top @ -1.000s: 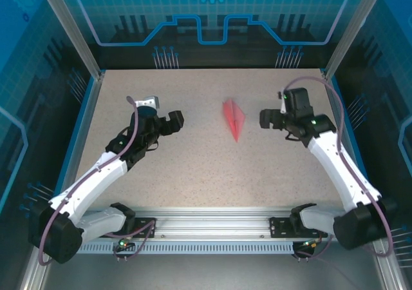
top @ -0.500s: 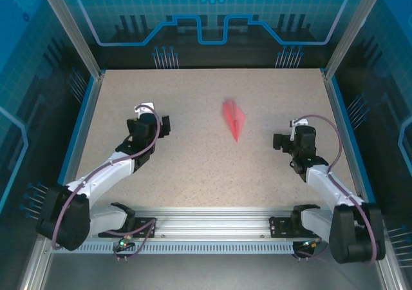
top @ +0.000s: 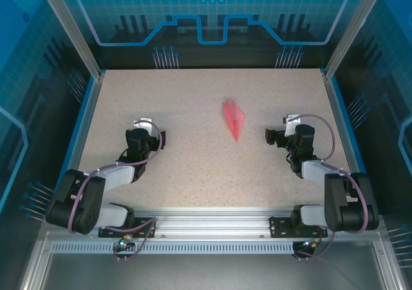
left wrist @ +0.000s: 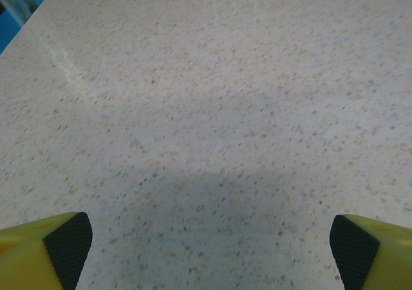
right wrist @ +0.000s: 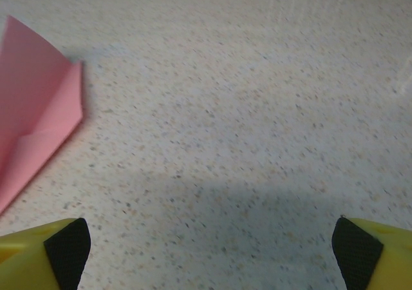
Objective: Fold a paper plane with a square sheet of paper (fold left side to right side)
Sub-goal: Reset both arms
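The paper plane [top: 234,119] is a slim salmon-pink dart lying flat near the middle of the table, its point toward the near edge. In the right wrist view the paper plane [right wrist: 38,129] lies at the left edge, well clear of the jaws. My left gripper [top: 154,137] sits folded back at the left, far from the plane. It is open, and my left gripper [left wrist: 209,251] has only bare tabletop between its black pads [left wrist: 67,246]. My right gripper [top: 271,135] rests just right of the plane, apart from it. My right gripper [right wrist: 211,251] is open and holds nothing.
The speckled beige table [top: 193,167] is framed by blue side rails [top: 82,119] and metal corner posts [top: 71,29]. A metal rail [top: 212,229] along the near edge carries both arm bases. A dark panel with blue lines closes the back.
Both arms have pulled back toward their bases and folded low, away from the plane. The plane has not moved and both sets of jaws have stayed wide.
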`<action>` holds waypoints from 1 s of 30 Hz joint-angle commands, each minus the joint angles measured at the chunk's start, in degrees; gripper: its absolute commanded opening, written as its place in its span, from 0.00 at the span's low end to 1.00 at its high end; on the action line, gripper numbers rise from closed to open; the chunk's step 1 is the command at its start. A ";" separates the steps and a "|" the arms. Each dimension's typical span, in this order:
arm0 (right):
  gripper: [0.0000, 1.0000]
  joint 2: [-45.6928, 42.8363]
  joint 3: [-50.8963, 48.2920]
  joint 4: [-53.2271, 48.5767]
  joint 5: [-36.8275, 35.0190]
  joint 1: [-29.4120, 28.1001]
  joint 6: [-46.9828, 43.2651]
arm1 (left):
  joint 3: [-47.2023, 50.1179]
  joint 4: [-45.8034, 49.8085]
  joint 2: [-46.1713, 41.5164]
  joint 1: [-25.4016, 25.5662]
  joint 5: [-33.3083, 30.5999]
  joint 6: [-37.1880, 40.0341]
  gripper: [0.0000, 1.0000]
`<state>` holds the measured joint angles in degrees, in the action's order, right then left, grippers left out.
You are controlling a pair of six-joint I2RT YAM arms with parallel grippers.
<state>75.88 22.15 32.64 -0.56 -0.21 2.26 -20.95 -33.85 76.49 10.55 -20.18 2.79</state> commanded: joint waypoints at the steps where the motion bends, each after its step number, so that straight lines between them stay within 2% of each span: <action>1: 1.00 3.25 -1.00 10.56 3.98 0.87 -0.60 | 1.72 -11.60 1.70 -3.98 11.09 2.08 0.99; 6: 1.00 9.97 -0.60 16.52 3.10 -1.01 -2.49 | 3.14 -20.05 8.62 -8.49 18.26 -0.35 0.99; 7: 1.00 9.54 -0.03 14.50 3.02 -1.30 -2.91 | 3.02 -21.73 9.90 -8.68 18.93 -0.18 0.99; 9: 1.00 9.78 0.90 13.10 1.97 -1.33 -2.75 | 1.48 -17.84 9.54 -9.29 20.57 -0.40 0.99; 13: 1.00 10.24 2.39 10.58 -1.12 -2.10 -2.23 | -2.71 -11.00 10.22 -10.25 18.87 -2.16 0.99; 30: 1.00 10.34 2.67 10.27 -2.74 -3.27 -2.93 | -2.92 -10.92 10.27 -11.01 18.60 -3.14 0.99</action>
<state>85.65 23.70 42.65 -2.59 -2.72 0.10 -23.07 -44.95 86.59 -0.16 -2.90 -0.03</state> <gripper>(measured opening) 0.997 0.987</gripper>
